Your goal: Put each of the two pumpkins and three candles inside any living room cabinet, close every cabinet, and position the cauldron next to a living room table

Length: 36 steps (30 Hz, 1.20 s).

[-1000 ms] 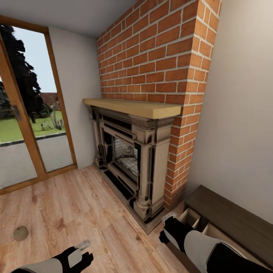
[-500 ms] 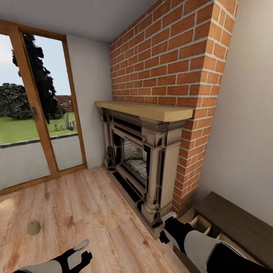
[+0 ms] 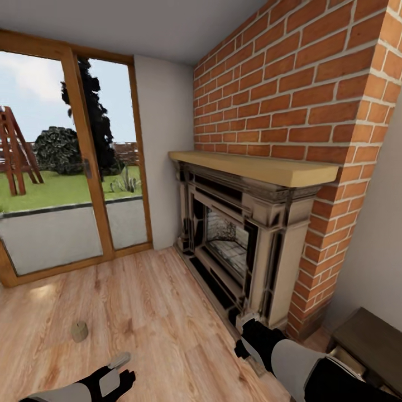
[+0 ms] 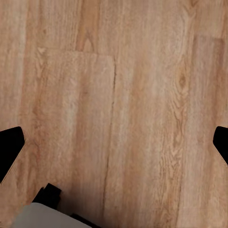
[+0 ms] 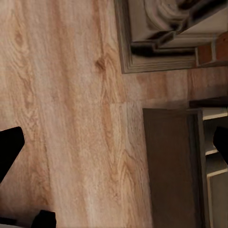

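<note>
Item 1: candle (image 3: pixel 79 331). One squat olive stub on the wood floor (image 3: pixel 145 312), ahead of my left tool (image 3: pixel 114 371) and near it, not touching.

Item 2: left tool. Tips spread wide in its wrist camera, bare floorboards between them; it carries nothing.

Item 3: right tool (image 3: pixel 245 335). Also wide and carrying nothing, hanging low just beside the fireplace (image 3: pixel 240 234) base.

Item 4: cabinet (image 3: pixel 368 346). Dark unit against the wall at my right; in the right wrist camera a pale-lined drawer (image 5: pixel 213 161) stands pulled out.

Risks, as I judge them: a low reach could nudge the candle so it rolls away; turning the base could swing my right arm into the fireplace plinth or the open drawer front.

Surroundings: brick chimney (image 3: pixel 290 95), wooden mantel (image 3: pixel 257 166), glass patio door (image 3: pixel 61 167) with lawn beyond. Nothing lies between the left tool and the candle.
</note>
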Motion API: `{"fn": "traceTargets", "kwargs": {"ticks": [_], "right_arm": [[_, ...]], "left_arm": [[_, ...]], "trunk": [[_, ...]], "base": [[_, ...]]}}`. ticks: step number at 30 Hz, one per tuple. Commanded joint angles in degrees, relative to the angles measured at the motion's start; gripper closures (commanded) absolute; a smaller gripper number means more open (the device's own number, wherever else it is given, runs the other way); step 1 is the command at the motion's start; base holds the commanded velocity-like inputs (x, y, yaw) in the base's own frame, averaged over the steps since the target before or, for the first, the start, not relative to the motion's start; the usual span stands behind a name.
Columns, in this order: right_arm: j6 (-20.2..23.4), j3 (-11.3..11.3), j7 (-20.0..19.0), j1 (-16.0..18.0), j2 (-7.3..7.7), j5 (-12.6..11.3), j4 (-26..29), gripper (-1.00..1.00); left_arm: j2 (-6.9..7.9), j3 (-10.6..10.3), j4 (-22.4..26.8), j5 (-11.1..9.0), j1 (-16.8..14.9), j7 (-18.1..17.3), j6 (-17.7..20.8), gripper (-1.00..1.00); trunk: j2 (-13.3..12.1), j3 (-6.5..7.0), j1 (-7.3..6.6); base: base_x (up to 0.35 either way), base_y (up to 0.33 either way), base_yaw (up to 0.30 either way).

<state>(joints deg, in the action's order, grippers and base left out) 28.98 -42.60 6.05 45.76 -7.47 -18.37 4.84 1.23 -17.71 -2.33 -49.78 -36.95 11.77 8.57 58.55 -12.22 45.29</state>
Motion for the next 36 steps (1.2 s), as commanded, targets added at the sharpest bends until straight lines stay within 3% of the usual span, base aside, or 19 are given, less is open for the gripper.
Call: {"fn": "traceTargets", "kwargs": {"ticks": [1,17,36], "right_arm": [[0.28,-0.38,0.34,0.04,0.00,-0.61,0.08,-1.00],[0.28,-0.38,0.37,0.04,0.00,-0.61,0.08,-1.00],[0.28,-0.38,0.37,0.04,0.00,-0.61,0.08,-1.00]], "left_arm": [[0.00,-0.48,-0.02,-0.41,-0.05,0.09,0.23,-1.00],[-0.06,-0.54,0.03,-0.41,-0.05,0.09,0.21,-1.00],[-0.09,-0.54,0.02,-0.41,-0.05,0.09,0.23,-1.00]], "trunk": [[0.06,-0.04,0.04],[0.06,0.22,0.04],[0.06,0.22,0.04]], "base": [[0.245,0.197,0.267],[0.252,0.203,0.159],[0.242,0.192,0.283]]}}
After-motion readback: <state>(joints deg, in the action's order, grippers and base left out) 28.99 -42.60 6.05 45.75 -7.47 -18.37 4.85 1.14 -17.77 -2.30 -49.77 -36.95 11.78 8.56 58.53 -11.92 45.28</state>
